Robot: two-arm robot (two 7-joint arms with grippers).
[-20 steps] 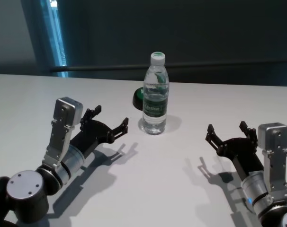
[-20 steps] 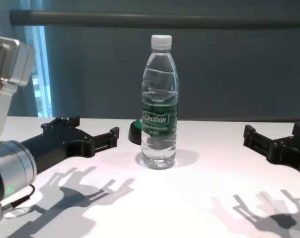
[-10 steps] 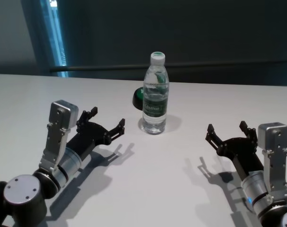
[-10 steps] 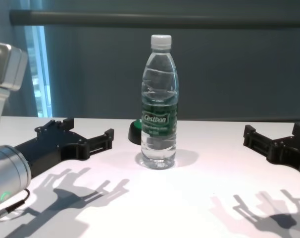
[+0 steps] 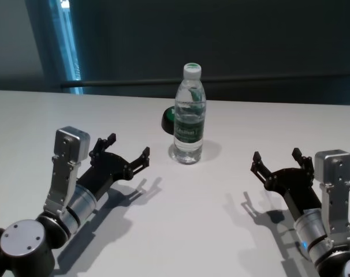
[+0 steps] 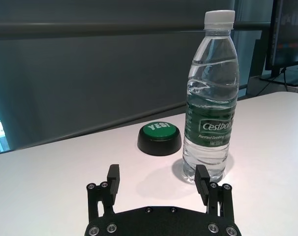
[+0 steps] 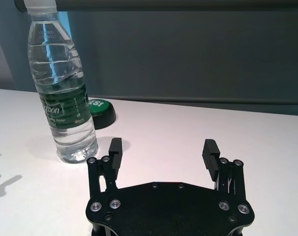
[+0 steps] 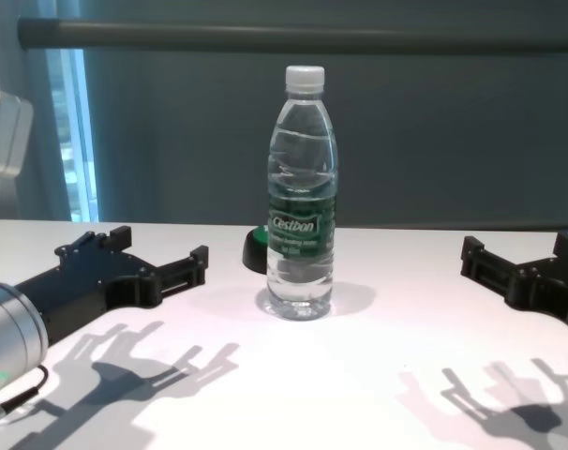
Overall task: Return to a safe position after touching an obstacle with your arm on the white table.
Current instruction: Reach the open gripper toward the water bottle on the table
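While the left gripper (image 5: 127, 154) hangs low over the white table (image 5: 198, 219) and points toward the obstacle (image 5: 189, 115), the job in hand, as I read it, is the retreat to a safe pose. The bottle stands upright near the middle of the table, white cap on top, green label band facing the robot. There is clear table between it and the left gripper in the head view, so no contact now.

To do this well, I'd say draw the left arm straight back along its own line, away from the bottle, with no sideways sweep. A tall, light, clear bottle like that looks easy to tip, and a swing of the forearm could clip it. Keep the height steady, too, so nothing drags on the tabletop. Watch the low black-and-green button (image 5: 169, 119) just behind the bottle on its left; it sits well beyond the jaws and should stay out of play if the path is straight back.

Now the jaws. On the left gripper they stand wide apart, both fingers (image 6: 113, 178) plain in the left wrist view, nothing between them, nothing touched. The bottle shows just past one fingertip there, but the head view shows a gap.

Over on the right, the right gripper (image 5: 277, 164) sits parked above the table, well apart from the bottle, jaws likewise spread and empty.
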